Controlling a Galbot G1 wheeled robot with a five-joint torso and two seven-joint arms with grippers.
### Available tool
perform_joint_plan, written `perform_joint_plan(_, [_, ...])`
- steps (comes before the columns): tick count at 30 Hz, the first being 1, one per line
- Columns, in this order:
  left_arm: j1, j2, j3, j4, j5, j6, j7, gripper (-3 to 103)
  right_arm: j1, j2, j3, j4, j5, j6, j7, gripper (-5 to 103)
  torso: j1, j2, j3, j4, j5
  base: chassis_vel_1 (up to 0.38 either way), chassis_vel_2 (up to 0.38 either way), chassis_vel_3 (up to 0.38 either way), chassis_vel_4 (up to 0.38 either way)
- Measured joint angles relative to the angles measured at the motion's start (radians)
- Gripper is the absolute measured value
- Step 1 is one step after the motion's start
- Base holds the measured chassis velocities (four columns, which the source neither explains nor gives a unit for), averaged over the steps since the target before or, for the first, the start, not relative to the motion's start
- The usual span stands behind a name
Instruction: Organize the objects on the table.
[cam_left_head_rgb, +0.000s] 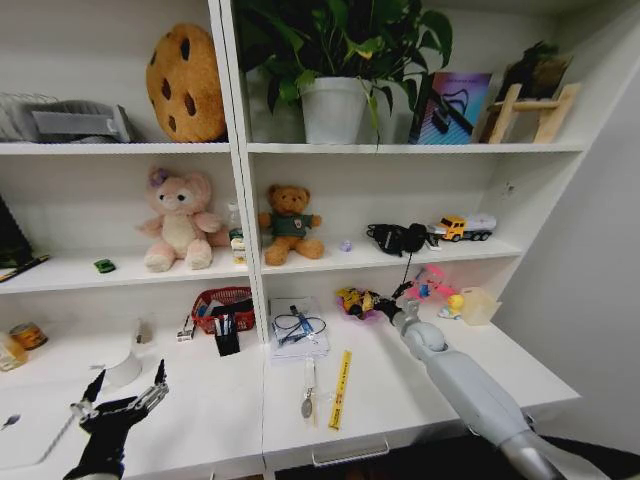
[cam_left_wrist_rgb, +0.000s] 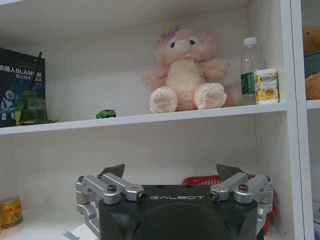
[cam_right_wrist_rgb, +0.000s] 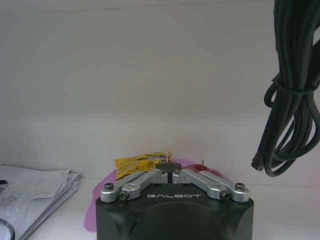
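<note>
Head looks down; wrists face shelving (cam_left_head_rgb: 240, 150) closely.

Right gripper (cam_right_wrist_rgb: 171, 170): seen at bottom centre of frame, fingertips closed together.
Yellow packet (cam_right_wrist_rgb: 137, 164): just beyond the fingertips, lying on a pink item (cam_right_wrist_rgb: 95, 215).
Black cable (cam_right_wrist_rgb: 290, 90): hung looped at right edge.
Papers (cam_right_wrist_rgb: 35, 192): stacked at lower left.

Yellow packet (cam_right_wrist_rgb: 141, 163) at desk's back wall
</note>
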Motion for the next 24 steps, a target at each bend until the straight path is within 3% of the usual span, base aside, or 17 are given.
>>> perform_joint_plan(4, [0.0, 0.0, 0.0, 0.0, 0.0, 0.0, 0.0, 100, -0.003, 0.008, 0.002, -0.012, -0.022, 0.016, 0.01, 0, 0.0, 0.0, 0.0, 0.0001, 0.0001, 0.0, 0.0, 0.0, 0.0])
perform_joint_plan(6, [0.0, 0.0, 0.0, 0.0, 0.0, 0.0, 0.0, 100, -0.007, 0.007, 0.005, -0.012, -0.027, 0.023, 0.012, 11, 0.0, 0.0, 0.0, -0.0001, 0.0, 0.0, 0.0, 0.0, 0.0])
perform_joint_plan(9, [0.0, 0.0, 0.0, 0.0, 0.0, 0.0, 0.0, 100, -0.008, 0.004, 0.007, -0.012, -0.028, 0.026, 0.012, 16, 0.0, 0.0, 0.0, 0.0, 0.0, 0.0, 0.0, 0.0, 0.0])
perform_joint_plan(12, [0.0, 0.0, 0.0, 0.0, 0.0, 0.0, 0.0, 100, -0.019, -0.005, 0.012, 0.004, -0.023, 0.032, 0.011, 32, 0.0, 0.0, 0.0, 0.0, 0.0, 0.0, 0.0, 0.0, 0.0])
perform_joint_plan(13, [0.0, 0.0, 0.0, 0.0, 0.0, 0.0, 0.0, 100, -0.019, -0.005, 0.012, 0.004, -0.023, 0.032, 0.011, 32, 0.0, 0.0, 0.0, 0.0, 0.0, 0.0, 0.0, 0.0, 0.0])
perform_joint_plan(19, [0.0, 0.0, 0.0, 0.0, 0.0, 0.0, 0.0, 100, -0.151, -0.063, 0.078, 0.185, 0.041, 0.004, 0.03, 60, 0.0, 0.0, 0.0, 0.0004, 0.0, 0.0, 0.0, 0.0, 0.0])
perform_joint_plan(24, [0.0, 0.0, 0.0, 0.0, 0.0, 0.0, 0.0, 100, -0.225, -0.083, 0.122, 0.259, 0.042, -0.009, 0.045, 71, 0.0, 0.0, 0.0, -0.0006, 0.0001, 0.0, 0.0, 0.0, 0.0])
